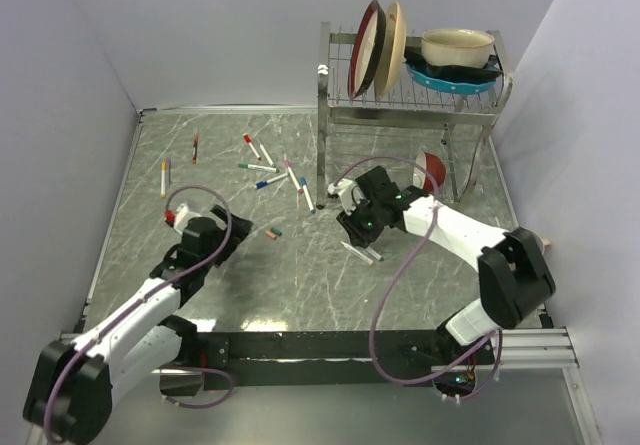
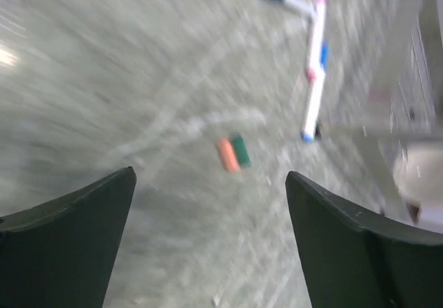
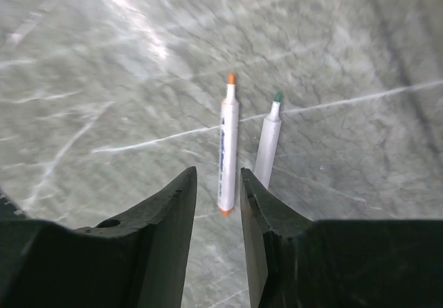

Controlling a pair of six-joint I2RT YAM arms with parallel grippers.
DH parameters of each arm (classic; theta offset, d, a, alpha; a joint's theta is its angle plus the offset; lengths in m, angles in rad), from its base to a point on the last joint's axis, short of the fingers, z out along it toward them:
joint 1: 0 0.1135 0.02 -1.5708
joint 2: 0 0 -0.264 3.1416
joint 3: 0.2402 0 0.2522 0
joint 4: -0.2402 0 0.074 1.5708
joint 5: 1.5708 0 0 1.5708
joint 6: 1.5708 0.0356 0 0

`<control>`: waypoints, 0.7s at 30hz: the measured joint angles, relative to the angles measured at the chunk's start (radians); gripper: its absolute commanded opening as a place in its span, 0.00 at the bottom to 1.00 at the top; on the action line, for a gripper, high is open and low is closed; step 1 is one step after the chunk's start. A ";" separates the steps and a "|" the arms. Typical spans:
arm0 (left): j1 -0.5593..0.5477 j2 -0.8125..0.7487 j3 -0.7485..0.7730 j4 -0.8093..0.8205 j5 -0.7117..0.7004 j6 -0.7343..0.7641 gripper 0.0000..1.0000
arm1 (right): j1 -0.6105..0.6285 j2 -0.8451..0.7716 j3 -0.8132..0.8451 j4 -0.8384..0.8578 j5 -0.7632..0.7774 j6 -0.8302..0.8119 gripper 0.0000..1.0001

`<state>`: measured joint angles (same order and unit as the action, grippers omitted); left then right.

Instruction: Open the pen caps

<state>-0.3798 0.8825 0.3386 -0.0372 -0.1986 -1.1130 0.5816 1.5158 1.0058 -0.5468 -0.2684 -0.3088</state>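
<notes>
Right gripper [image 3: 217, 176] over two pens [image 3: 228, 149]; only wrist view shows bare tips [image 3: 231, 78].

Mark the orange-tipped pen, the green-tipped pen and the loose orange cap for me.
orange-tipped pen [image 3: 227, 149]: right wrist view, middle of the white barrel.
green-tipped pen [image 3: 268, 139]: right wrist view, white barrel below the tip.
loose orange cap [image 2: 226, 154]: left wrist view, middle of the cap's side.

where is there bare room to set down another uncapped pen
The near-centre table, nearer than the loose caps and left of the two uncapped pens, is bare. Crowded: the pen cluster beside the dish rack.
</notes>
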 measured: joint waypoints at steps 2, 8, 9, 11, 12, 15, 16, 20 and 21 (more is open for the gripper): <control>0.061 -0.036 0.007 -0.050 -0.026 0.019 0.99 | -0.009 -0.041 0.003 -0.002 -0.037 -0.014 0.40; 0.283 0.096 0.125 -0.200 -0.063 0.072 0.86 | -0.021 -0.095 0.003 -0.011 -0.109 -0.038 0.40; 0.303 0.162 0.175 -0.233 -0.075 0.075 0.78 | -0.021 -0.096 0.004 -0.013 -0.117 -0.041 0.40; 0.320 0.299 0.294 -0.308 -0.116 0.073 0.71 | -0.023 -0.096 0.003 -0.017 -0.126 -0.044 0.40; 0.322 0.362 0.350 -0.344 -0.136 0.072 0.69 | -0.024 -0.097 0.004 -0.018 -0.131 -0.045 0.40; 0.324 0.521 0.492 -0.442 -0.193 0.072 0.63 | -0.024 -0.104 0.004 -0.024 -0.143 -0.048 0.40; 0.325 0.564 0.521 -0.458 -0.209 0.074 0.63 | -0.024 -0.106 0.004 -0.024 -0.145 -0.048 0.40; 0.331 0.643 0.536 -0.500 -0.227 0.080 0.63 | -0.024 -0.116 0.004 -0.024 -0.147 -0.048 0.40; 0.333 0.659 0.536 -0.513 -0.230 0.081 0.63 | -0.024 -0.117 0.004 -0.024 -0.148 -0.048 0.40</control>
<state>-0.0463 1.5414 0.8749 -0.5507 -0.4282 -1.0321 0.5571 1.3987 1.0096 -0.5713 -0.4160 -0.3573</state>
